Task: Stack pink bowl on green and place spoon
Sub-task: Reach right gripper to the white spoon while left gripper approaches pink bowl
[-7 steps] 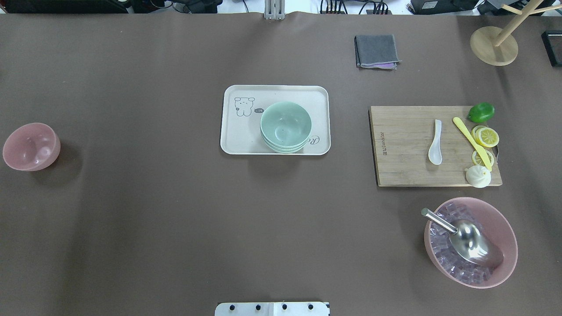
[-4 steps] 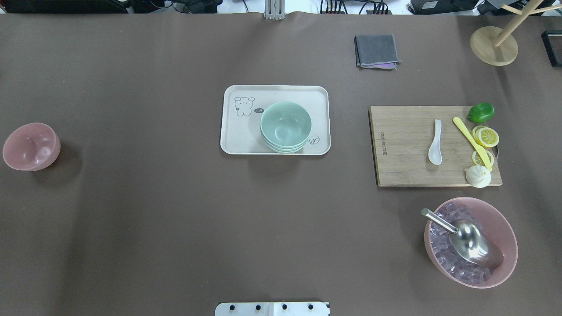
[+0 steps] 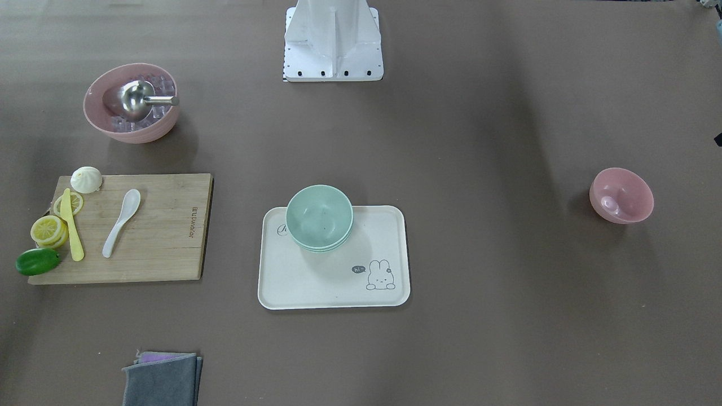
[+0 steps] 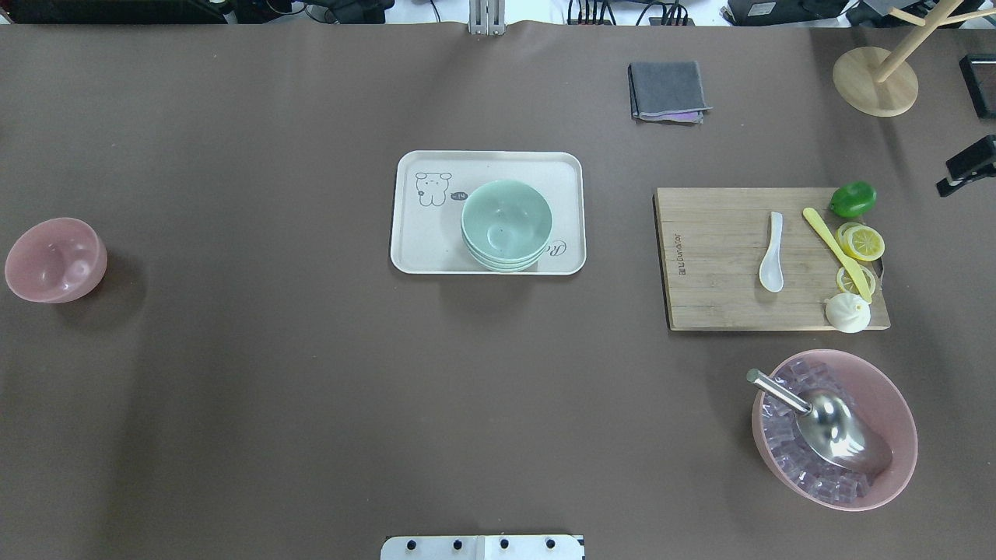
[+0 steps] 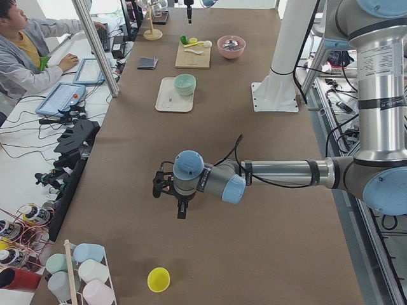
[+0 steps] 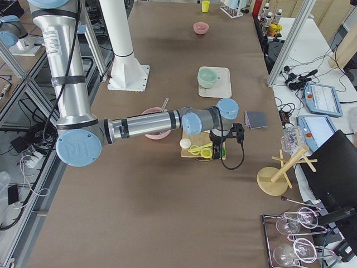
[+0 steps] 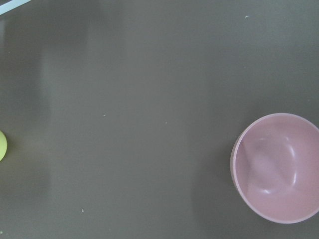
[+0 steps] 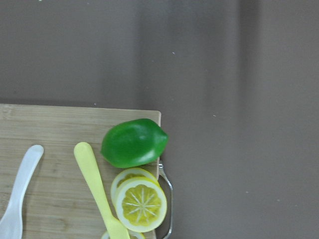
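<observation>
- Left claw (image 5: 181, 208): caught only from the camera at the end of the counter (image 5: 210, 254), fingers pointing down above bare surface. Fingers spread.
- From the left wrist: pink bowl (image 7: 276, 169) upright and empty, low at the right edge of the frame, so not centred under the claw. Judged the step in hand: lining up for a rim grasp. Best to slide across until one wall of the bowl sits mid-frame, then drop straight down, one finger inside and one outside.
- From overhead: same bowl alone at the far left, well apart from the green bowl stack (image 4: 506, 224) on the tray (image 4: 420, 241). Spoon (image 4: 772, 253) lying on the cutting board (image 4: 716, 303). Worth ignoring the bigger pink bowl of ice (image 4: 895, 467), probably not the one meant.
- From the front: nothing standing between bowl and tray. So lift clear, carry level, and lower squarely into the top green bowl before letting go.
- From the right-end camera: right claw (image 6: 215, 152) poised just off the board's near end. Fingers spread.
- From the right wrist: lime (image 8: 133, 142), yellow knife (image 8: 97, 189) and lemon slices (image 8: 140, 204) near the middle, spoon only at the left edge. Calls for shifting toward the spoon's handle, clear of the knife.
</observation>
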